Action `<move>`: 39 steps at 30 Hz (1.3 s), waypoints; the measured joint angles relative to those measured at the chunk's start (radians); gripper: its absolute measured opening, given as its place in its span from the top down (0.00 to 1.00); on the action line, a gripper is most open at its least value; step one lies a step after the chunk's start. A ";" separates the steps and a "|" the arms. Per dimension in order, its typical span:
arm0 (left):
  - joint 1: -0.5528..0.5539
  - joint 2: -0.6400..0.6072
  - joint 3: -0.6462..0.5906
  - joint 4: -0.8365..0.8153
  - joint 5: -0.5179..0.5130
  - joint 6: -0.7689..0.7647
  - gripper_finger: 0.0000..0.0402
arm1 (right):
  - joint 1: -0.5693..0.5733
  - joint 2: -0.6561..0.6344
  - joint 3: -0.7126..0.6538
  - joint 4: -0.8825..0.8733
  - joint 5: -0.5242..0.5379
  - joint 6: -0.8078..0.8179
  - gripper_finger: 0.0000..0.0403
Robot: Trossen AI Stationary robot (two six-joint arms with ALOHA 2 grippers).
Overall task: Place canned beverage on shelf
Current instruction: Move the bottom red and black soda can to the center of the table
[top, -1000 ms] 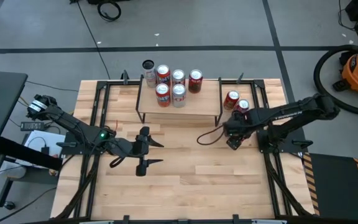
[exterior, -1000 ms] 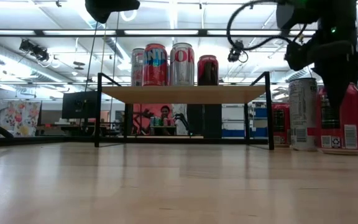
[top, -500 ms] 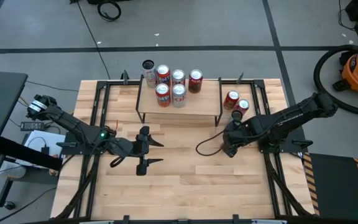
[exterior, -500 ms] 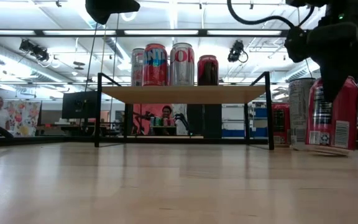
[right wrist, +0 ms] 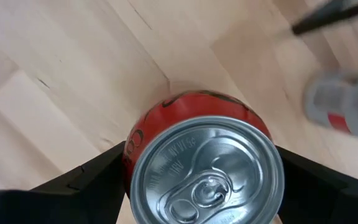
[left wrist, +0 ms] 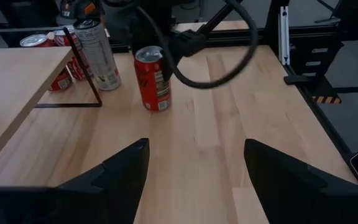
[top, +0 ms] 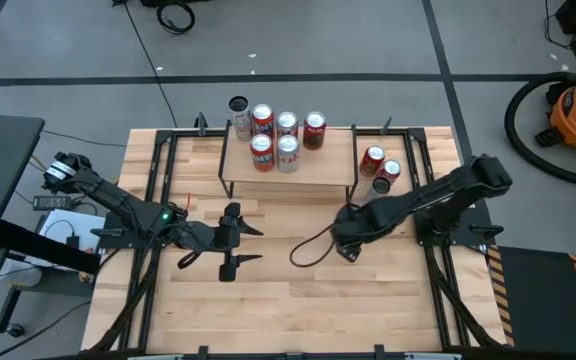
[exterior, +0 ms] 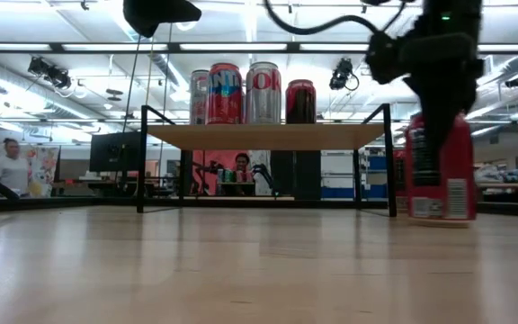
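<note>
Nearest the front of the desk (top: 298,300), the left pincer (top: 230,245) is parked with its fingers spread wide and nothing between them. Further in, a red can (left wrist: 153,79) is gripped from above by the right pincer (top: 346,238), one finger on each side of it just below the rim. It is held upright just above the desk, near the shelf's front right leg, so its placing is not yet done. Beyond, three more cans (top: 380,166) wait on the desk beside the shelf (top: 313,165). Five cans (top: 284,137) are already stood on the shelf's far part, and a sixth (top: 239,104) is seen at its far left corner. By appearances, the job is past its halfway mark.
</note>
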 joint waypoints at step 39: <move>0.000 0.000 -0.001 -0.027 0.011 0.000 0.32 | -0.082 0.274 0.456 -0.034 0.083 -0.308 0.05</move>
